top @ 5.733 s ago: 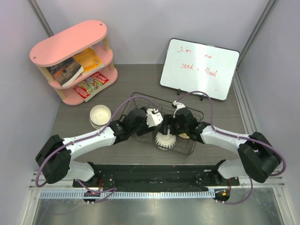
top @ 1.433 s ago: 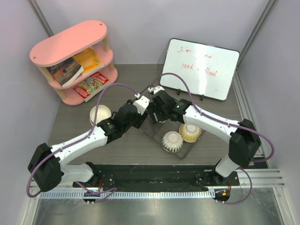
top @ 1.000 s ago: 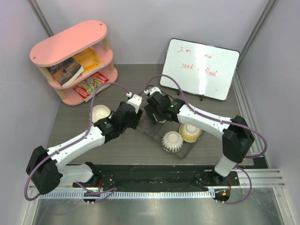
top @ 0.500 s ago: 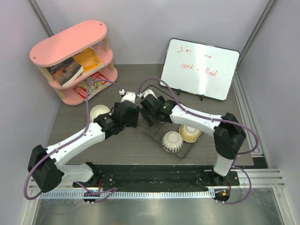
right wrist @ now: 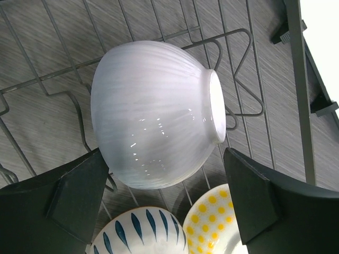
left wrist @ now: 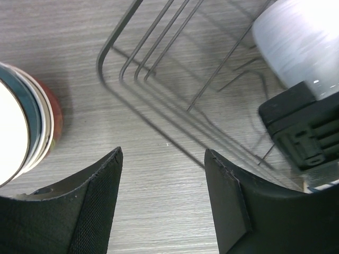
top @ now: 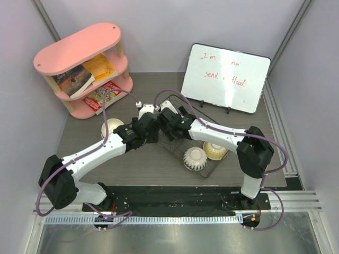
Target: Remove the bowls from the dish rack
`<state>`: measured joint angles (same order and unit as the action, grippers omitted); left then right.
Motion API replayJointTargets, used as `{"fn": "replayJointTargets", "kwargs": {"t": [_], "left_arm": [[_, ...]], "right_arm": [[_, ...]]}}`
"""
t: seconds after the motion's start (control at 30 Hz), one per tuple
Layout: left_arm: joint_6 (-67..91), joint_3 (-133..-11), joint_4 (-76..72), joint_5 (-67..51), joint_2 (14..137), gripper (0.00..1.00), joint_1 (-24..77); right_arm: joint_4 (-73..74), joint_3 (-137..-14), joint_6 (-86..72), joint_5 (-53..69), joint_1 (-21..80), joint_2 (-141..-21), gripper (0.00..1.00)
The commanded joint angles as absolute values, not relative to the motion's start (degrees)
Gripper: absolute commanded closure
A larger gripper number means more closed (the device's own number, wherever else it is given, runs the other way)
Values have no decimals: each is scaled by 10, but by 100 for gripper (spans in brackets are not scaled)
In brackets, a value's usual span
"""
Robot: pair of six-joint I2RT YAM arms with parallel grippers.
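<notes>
The black wire dish rack [top: 180, 144] sits mid-table. In it a blue-leaf patterned bowl [top: 194, 158] and a yellow dotted bowl [top: 215, 150] lie face down. In the right wrist view a white ribbed bowl [right wrist: 153, 114] lies on its side among the rack's prongs [right wrist: 238, 69], above the blue-leaf bowl [right wrist: 143, 233] and the yellow bowl [right wrist: 214, 222]. My right gripper [right wrist: 165, 153] is open with its jaws straddling the white bowl; from above it [top: 168, 127] hides that bowl. My left gripper [top: 148, 130] is open and empty [left wrist: 164, 153] over bare table beside the rack's corner [left wrist: 153, 114].
A stack of bowls [top: 109, 127], white inside with blue-banded and red ones under it [left wrist: 32, 132], stands left of the rack. A pink shelf [top: 85, 69] with books is at the back left, a whiteboard [top: 225, 76] at the back right.
The right gripper has drifted toward the back and the left one slightly left, to the rack's far left corner. The two face-down bowls have not moved over the last second and a half.
</notes>
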<state>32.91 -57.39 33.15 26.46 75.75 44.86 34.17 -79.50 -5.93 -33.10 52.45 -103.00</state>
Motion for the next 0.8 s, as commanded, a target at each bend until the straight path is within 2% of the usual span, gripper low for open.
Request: {"fn": "replayJointTargets", "kwargs": {"t": [0.0, 0.37, 0.53, 0.6, 0.63, 0.77], "left_arm": [[366, -594, 359, 286, 769, 37, 446], [415, -591, 353, 291, 798, 37, 446], [440, -601, 341, 285, 822, 40, 446], [440, -606, 342, 281, 833, 45, 447], [440, -610, 345, 280, 843, 53, 447], [448, -597, 348, 276, 841, 71, 447]], "right_arm": [[322, -826, -39, -383, 521, -1037, 8], [315, -823, -50, -325, 511, -1042, 5], [304, -809, -52, -302, 505, -1034, 4], [303, -808, -51, -301, 504, -1037, 4], [303, -807, -50, -303, 503, -1038, 4], [303, -803, -47, -309, 497, -1042, 5]]}}
